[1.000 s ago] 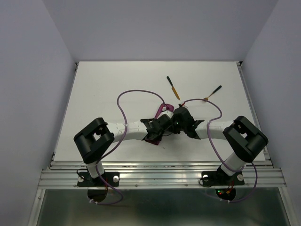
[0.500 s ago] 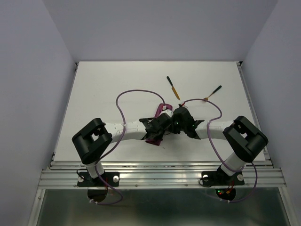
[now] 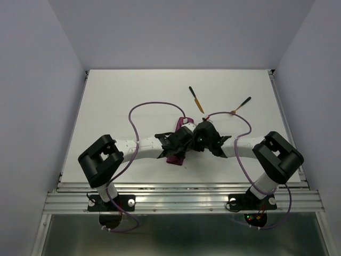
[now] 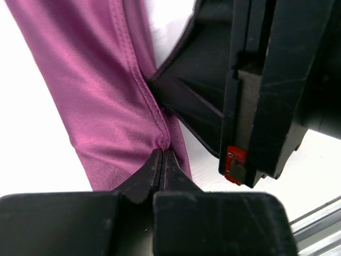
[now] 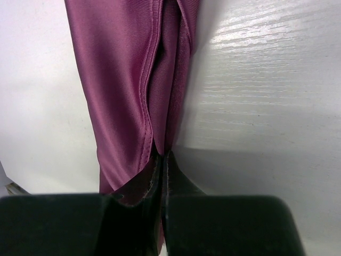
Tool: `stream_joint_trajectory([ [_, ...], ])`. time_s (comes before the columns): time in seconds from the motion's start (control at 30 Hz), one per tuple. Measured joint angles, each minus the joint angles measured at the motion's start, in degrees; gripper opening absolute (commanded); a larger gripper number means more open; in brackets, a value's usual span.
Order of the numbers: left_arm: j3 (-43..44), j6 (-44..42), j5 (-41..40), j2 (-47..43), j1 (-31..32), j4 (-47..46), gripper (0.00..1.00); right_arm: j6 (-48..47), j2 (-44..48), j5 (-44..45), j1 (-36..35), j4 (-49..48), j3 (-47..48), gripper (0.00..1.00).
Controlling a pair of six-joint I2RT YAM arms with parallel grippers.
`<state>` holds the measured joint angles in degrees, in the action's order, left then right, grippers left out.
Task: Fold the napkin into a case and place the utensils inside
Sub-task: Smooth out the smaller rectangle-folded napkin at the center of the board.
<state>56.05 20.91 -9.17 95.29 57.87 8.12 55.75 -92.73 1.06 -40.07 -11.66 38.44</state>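
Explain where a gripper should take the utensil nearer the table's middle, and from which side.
Take the black handle, its far end, from straight above, closing across its thin width. The utensil lies flat and slanted on the table, clear of other things, gold end toward the near edge.

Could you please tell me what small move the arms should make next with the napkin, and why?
Probably draw the two arms apart. The left gripper and right gripper each have their fingers pinched shut on a hemmed edge of the napkin, close together, and the cloth is already folded into a narrow strip; a small pull would straighten it. The utensils lie farther back.
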Motion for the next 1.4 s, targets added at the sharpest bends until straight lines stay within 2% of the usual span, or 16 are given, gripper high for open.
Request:
stream_joint_trajectory([
  [0.13, -1.75, 0.33, 1.33, 0.0, 0.0, -1.55, 0.0, 0.17, 0.0, 0.04, 0.0, 0.02, -0.02, 0.09],
  [0.17, -2.32, 0.46, 1.55, 0.0, -0.04, -2.03, 0.0, 0.22, 0.0, 0.11, 0.0, 0.02, -0.02, 0.17],
  [0.23, -2.91, 0.61, 1.73, 0.0, -0.15, -2.71, 0.0, 0.66, 0.17, 0.24, 0.2, 0.04, -0.11, 0.23],
  [0.33, -3.43, 0.74, 2.23, 0.0, -0.22, -3.52, 0.0, 1.2, 1.64, 0.57, 0.63, 0.13, -1.14, 0.4],
  [0.5, -3.98, 0.85, 3.15, 0.0, -0.24, -4.81, 0.0, 1.86, 4.35, 0.79, 1.2, 0.0, -2.6, 0.56],
  [0.97, -3.98, 1.42, 4.59, 0.0, -1.75, -5.77, 0.0, 2.82, 1.92, -3.23, 1.73, -3.8, -2.6, 0.59],
  [1.23, -4.33, 1.55, 5.57, -0.22, -2.51, -6.43, 0.0, 4.79, 8.2, 0.31, 1.75, -2.27, -7.48, 0.59],
  [1.4, -5.07, 1.73, 6.27, -0.85, -3.1, -7.37, 0.0, 5.44, 11.56, 1.55, 1.75, -1.16, -9.55, 0.7],
])
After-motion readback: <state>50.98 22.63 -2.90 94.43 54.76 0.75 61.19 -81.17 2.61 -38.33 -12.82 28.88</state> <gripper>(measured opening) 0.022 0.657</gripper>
